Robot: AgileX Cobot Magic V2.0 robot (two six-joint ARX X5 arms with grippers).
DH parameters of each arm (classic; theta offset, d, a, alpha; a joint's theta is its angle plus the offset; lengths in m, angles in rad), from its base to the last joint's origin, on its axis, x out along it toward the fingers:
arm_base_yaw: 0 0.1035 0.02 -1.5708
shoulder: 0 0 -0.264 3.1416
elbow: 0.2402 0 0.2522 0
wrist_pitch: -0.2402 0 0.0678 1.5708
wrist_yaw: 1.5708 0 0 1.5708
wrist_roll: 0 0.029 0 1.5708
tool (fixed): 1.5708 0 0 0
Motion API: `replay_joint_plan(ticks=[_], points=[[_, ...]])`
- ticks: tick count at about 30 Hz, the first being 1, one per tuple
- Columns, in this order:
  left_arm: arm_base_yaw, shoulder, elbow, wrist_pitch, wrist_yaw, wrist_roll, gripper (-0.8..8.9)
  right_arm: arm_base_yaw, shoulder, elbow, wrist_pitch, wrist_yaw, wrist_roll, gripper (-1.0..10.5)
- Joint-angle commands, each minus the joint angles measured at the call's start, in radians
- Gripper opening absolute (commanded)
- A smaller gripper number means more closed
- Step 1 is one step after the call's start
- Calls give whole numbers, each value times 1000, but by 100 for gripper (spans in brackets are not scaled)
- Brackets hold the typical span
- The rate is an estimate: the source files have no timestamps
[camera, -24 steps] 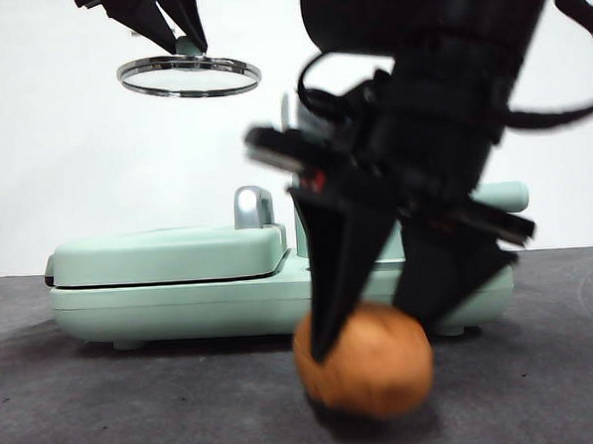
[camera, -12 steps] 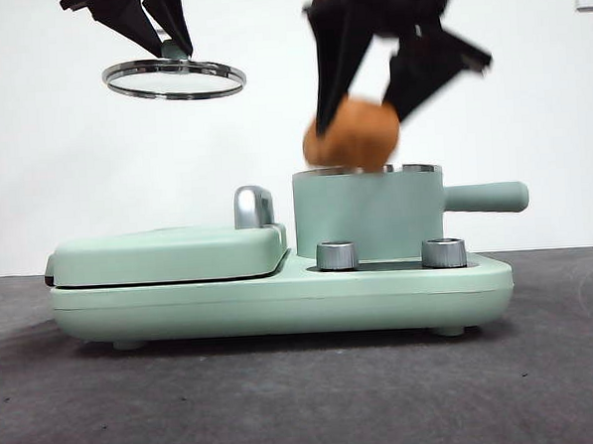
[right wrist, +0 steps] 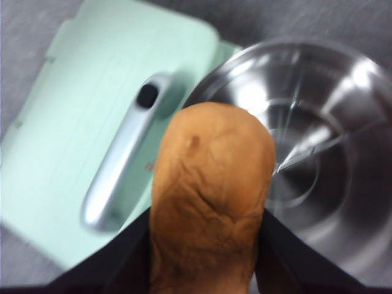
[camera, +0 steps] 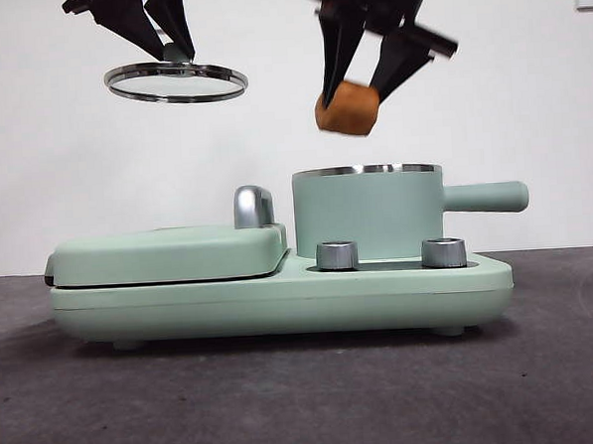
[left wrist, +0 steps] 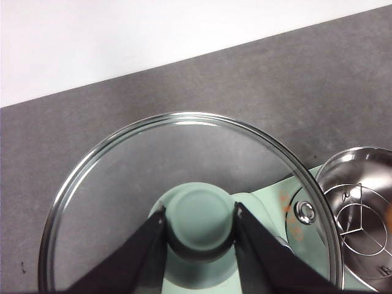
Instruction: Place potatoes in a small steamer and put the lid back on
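Observation:
My right gripper (camera: 354, 95) is shut on the orange-brown potato (camera: 347, 110) (right wrist: 211, 196) and holds it in the air above the left part of the small steamer's (camera: 369, 213) open rim. The steamer's steel inside (right wrist: 312, 153) lies just past the potato in the right wrist view. High at the left, my left gripper (camera: 168, 52) (left wrist: 199, 223) is shut on the mint knob of the glass lid (camera: 176, 81) (left wrist: 184, 202), which hangs level over the flat griddle. The steamer's inside with a wire rack (left wrist: 361, 217) shows beside the lid.
The steamer sits on a mint-green base (camera: 281, 297) with two steel dials (camera: 337, 256). To its left is the closed griddle cover (camera: 169, 254) with a chrome handle (camera: 253, 206) (right wrist: 122, 171). The steamer's side handle (camera: 486, 197) points right. Dark grey tabletop (camera: 286, 402) spreads in front.
The right gripper has lifted the potato from the tabletop up past the steamer's rim, then a little higher and farther back. The left gripper and lid have stayed nearly still.

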Motion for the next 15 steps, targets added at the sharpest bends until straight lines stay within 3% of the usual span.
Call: replay_joint_plan(ticks=[1, 15], points=[[-3, 15, 32, 26, 0, 6, 15, -6, 81, 59, -5, 2, -26, 73], [-3, 15, 32, 26, 0, 6, 15, -53, 201, 69, -65, 31, -67, 75]])
